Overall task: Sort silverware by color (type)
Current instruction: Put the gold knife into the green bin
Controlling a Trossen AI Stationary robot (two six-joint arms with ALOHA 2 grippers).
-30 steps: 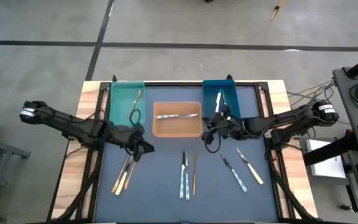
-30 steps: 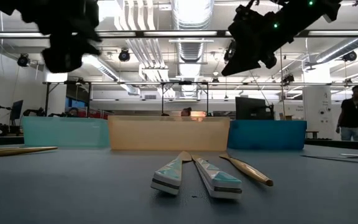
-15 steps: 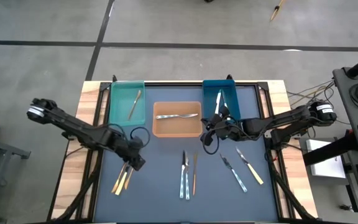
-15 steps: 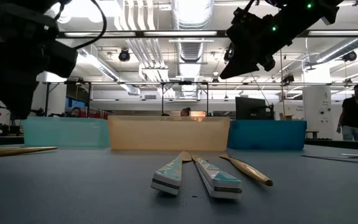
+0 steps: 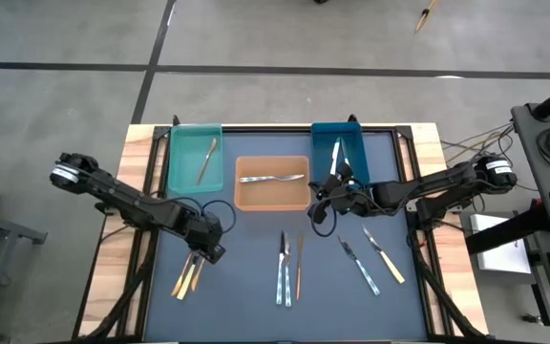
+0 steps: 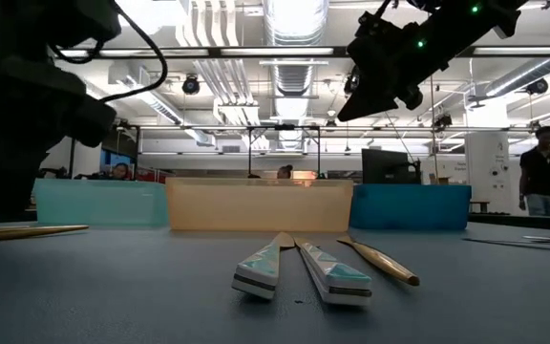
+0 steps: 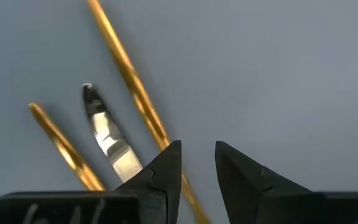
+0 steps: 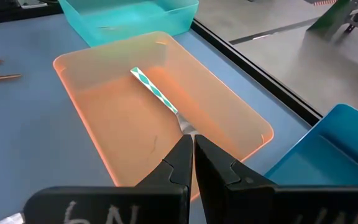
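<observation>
1. Left gripper (image 7: 197, 177) low over three pieces at the mat's (image 5: 246, 258) front left: two gold handles (image 7: 129, 87), one silver knife blade (image 7: 107, 134), long axes roughly parallel, slanting. Fingers partly apart, holding nothing.
2. Right gripper (image 8: 193, 163) closed, empty, beside the orange bin (image 5: 239, 199).
3. One fork (image 5: 273, 178) crosswise in that bin.

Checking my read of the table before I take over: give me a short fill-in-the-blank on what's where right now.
1. The orange bin holds one ____.
2. The left gripper hovers with its jaws ____ over the gold pieces.
3. The right gripper, jaws shut, holds ____.
4. The gold utensil lies in the ____ bin.

Missing words: fork; open; nothing; teal
</observation>
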